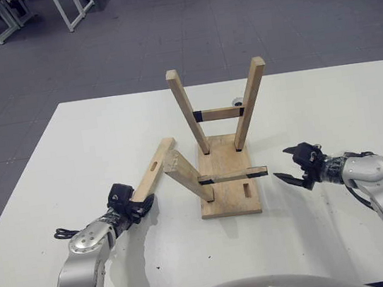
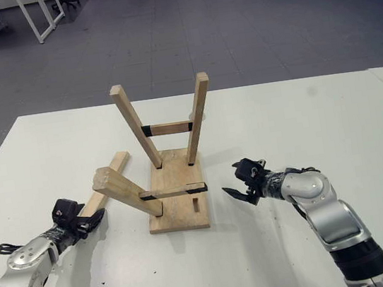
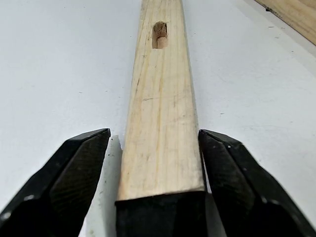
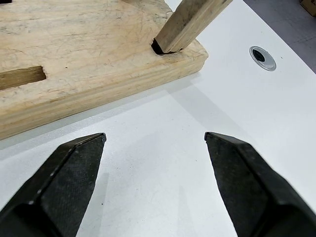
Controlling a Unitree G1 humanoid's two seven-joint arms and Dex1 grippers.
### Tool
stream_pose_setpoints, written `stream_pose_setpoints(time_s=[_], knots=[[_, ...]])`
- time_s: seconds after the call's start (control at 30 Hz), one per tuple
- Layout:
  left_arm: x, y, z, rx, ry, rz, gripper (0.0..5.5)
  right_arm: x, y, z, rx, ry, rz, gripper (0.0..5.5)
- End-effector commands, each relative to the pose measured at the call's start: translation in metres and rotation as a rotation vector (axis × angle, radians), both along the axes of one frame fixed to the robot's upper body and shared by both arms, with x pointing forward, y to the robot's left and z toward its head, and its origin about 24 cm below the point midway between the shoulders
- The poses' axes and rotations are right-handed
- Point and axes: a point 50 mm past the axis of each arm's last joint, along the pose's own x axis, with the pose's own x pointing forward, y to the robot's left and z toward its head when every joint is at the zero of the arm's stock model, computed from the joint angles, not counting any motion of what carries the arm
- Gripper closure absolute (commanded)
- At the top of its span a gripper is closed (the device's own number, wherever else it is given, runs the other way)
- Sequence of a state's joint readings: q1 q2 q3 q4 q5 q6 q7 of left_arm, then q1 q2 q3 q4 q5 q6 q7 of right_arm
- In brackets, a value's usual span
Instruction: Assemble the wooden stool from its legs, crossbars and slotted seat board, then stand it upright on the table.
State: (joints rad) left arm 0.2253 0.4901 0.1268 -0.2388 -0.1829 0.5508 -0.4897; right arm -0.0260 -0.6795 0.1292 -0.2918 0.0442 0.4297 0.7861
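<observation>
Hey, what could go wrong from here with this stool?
1. The near leg leans on the seat board, and its crossbar is joined to nothing at the other end. The open right jaws close by may knock it over.
2. The left jaws straddle the loose leg at its very end, with a gap showing on one side. Lifted from there, it may swing or slip.

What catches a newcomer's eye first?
The half-built stool at centre: seat board flat, two legs joined by a crossbar standing at its far end, a third leg leaning at its near end. A loose leg lies to its left, one end between the fingers of the open left gripper; the right gripper hovers open at its right.
</observation>
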Motion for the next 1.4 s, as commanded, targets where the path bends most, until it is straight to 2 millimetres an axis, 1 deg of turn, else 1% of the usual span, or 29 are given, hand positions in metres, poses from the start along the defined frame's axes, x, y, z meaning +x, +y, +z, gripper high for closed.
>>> stream_pose_setpoints(time_s=[0.03,0.1,0.13,0.2,0.23,0.3,0.33,0.37,0.4,0.43,0.47,0.5,0.53,0.6,0.63,0.67,0.77,0.83,0.9,0.97,1.13,1.3,1.4], knots=[[-0.005,0.003,-0.009,-0.013,0.062,0.031,2.65,0.011,-0.009,0.016,0.054,-0.031,-0.067,1.81],[0.002,0.004,-0.002,-0.017,0.017,0.055,2.99,0.022,-0.022,0.035,0.145,-0.055,-0.158,1.81],[0.009,0.005,0.006,-0.012,-0.04,0.07,3.15,0.029,-0.026,0.048,0.237,-0.068,-0.206,1.81],[0.023,0.005,0.021,-0.001,-0.144,0.097,3.44,0.036,-0.025,0.07,0.414,-0.072,-0.248,1.81],[0.031,0.004,0.032,-0.01,-0.216,0.103,3.45,0.037,-0.021,0.081,0.515,-0.065,-0.248,1.81],[0.05,-0.001,0.064,-0.073,-0.402,0.119,3.45,0.038,-0.011,0.103,0.717,-0.035,-0.211,1.81],[0.058,-0.003,0.084,-0.115,-0.498,0.118,3.45,0.037,-0.006,0.112,0.8,-0.015,-0.185,1.81],[0.063,-0.005,0.101,-0.163,-0.574,0.114,3.45,0.037,-0.003,0.119,0.86,0.004,-0.162,1.81],[0.068,-0.007,0.115,-0.226,-0.628,0.103,3.45,0.036,0.0,0.125,0.903,0.02,-0.144,1.62],[0.072,-0.014,0.136,-0.32,-0.691,0.052,3.46,0.036,0.004,0.131,0.951,0.038,-0.111,1.5],[0.075,-0.027,0.159,-0.458,-0.723,-0.036,3.46,0.036,0.011,0.138,0.993,0.062,-0.069,1.26],[0.077,-0.04,0.178,-0.586,-0.719,-0.15,3.46,0.036,0.019,0.143,1.03,0.099,-0.012,1.09],[0.076,-0.051,0.193,-0.659,-0.697,-0.266,3.46,0.035,0.026,0.147,1.052,0.132,0.035,0.92],[0.074,-0.066,0.211,-0.79,-0.601,-0.433,3.46,0.032,0.04,0.154,1.109,0.217,0.154,0.52],[0.072,-0.072,0.215,-0.836,-0.541,-0.496,3.46,0.03,0.045,0.158,1.128,0.248,0.207,0.29],[0.069,-0.078,0.218,-0.88,-0.479,-0.558,3.46,0.028,0.049,0.161,1.149,0.279,0.248,0.2],[0.055,-0.089,0.224,-0.996,-0.311,-0.696,3.46,0.028,0.06,0.17,1.206,0.368,0.339,0.2],[0.047,-0.093,0.225,-1.037,-0.226,-0.747,3.46,0.026,0.064,0.176,1.234,0.412,0.385,0.2],[0.041,-0.096,0.225,-1.051,-0.154,-0.785,3.46,0.023,0.072,0.182,1.238,0.447,0.436,0.2],[0.034,-0.102,0.221,-1.03,-0.096,-0.813,3.46,0.02,0.078,0.188,1.257,0.475,0.477,0.2],[0.026,-0.105,0.212,-0.993,-0.039,-0.83,3.46,0.016,0.079,0.198,1.309,0.522,0.524,0.2],[0.026,-0.097,0.211,-0.97,-0.033,-0.823,3.46,0.012,0.077,0.195,1.229,0.541,0.53,1.2],[0.026,-0.097,0.211,-0.965,-0.033,-0.829,3.46,0.012,0.076,0.192,1.168,0.532,0.523,1.86]])
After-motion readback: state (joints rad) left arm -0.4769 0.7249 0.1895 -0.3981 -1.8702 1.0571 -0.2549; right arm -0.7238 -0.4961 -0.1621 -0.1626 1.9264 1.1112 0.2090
